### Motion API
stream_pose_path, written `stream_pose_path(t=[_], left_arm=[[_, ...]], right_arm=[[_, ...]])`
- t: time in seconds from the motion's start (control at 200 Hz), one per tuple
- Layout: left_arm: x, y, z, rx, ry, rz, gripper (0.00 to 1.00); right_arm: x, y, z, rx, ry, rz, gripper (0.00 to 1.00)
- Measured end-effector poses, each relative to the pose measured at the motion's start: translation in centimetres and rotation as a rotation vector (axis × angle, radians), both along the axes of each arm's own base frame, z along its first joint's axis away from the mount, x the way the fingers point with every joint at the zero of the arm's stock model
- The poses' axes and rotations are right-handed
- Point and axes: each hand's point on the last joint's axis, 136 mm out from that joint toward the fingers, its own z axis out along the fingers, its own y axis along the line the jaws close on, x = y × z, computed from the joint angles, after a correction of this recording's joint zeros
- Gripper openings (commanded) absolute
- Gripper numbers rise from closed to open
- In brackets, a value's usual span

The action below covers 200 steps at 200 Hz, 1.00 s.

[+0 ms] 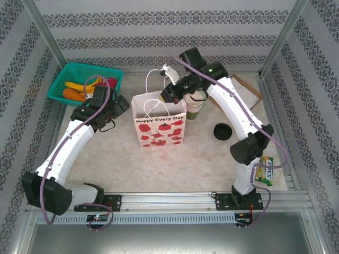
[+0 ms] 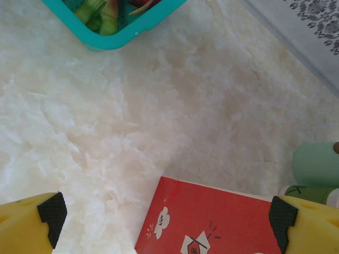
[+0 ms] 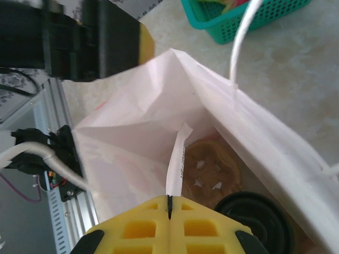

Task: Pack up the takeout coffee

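Mid-frame in the top view, the right tool (image 3: 169,200) pinches a wrapped straw over the paper bag (image 1: 159,127). The left tool (image 2: 167,214) gapes wide; it hangs over the surface (image 2: 159,106) beside the bag.

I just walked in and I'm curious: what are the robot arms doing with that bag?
The right end effector is shut on a wrapped straw over the bag, and the bag stands open. The left end effector hangs open beside it. A cup stack stands on the bag's other side, and a black lid lies on the table.
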Motion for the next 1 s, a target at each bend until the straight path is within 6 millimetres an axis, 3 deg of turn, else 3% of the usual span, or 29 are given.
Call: stream_pose_path(t=[0.105,0.18,0.335,0.55,0.62,0.635,0.649,0.749,0.839,0.929,0.999], left_arm=[[0.0,-0.2,0.0,-0.012,0.004,-0.009,1.0],[0.0,-0.3,-0.2,-0.02,0.01,-0.013,0.99],[0.3,-0.6,-1.2,-0.024,0.041,-0.022,1.0],[0.7,-1.0,-2.7,-0.026,0.087,-0.032,1.0],[0.9,-1.2,-3.1,-0.029,0.099,-0.036,1.0],[1.0,-1.2,-3.2,-0.03,0.102,-0.037,1.0],[1.0,-1.3,-3.2,-0.031,0.104,-0.038,1.0],[1.6,-1.6,-3.4,-0.038,0.111,-0.045,1.0],[2.2,-2.0,-3.3,-0.047,0.111,-0.052,1.0],[2.7,-2.4,-3.2,-0.059,0.107,-0.064,1.0],[3.0,-2.6,-3.3,-0.067,0.107,-0.07,1.0]], right_arm=[[1.0,0.4,-1.8,-0.034,0.004,-0.004,0.14],[1.6,0.4,-2.5,-0.055,-0.004,-0.013,0.25],[2.1,0.0,-2.7,-0.082,-0.035,-0.034,0.47],[1.5,-2.1,-2.3,-0.131,-0.075,-0.102,0.63],[1.4,-3.4,-1.1,-0.126,-0.111,-0.173,0.84],[1.4,-3.9,-0.7,-0.12,-0.113,-0.206,0.94],[1.4,-4.2,-0.5,-0.117,-0.128,-0.216,0.98],[1.6,-8.2,1.2,-0.068,-0.162,-0.401,0.98],[2.3,-13.3,1.7,-0.026,-0.18,-0.621,0.98],[2.9,-18.6,0.5,-0.021,-0.167,-0.856,0.98],[3.2,-21.6,-0.8,-0.026,-0.137,-0.987,0.98]])
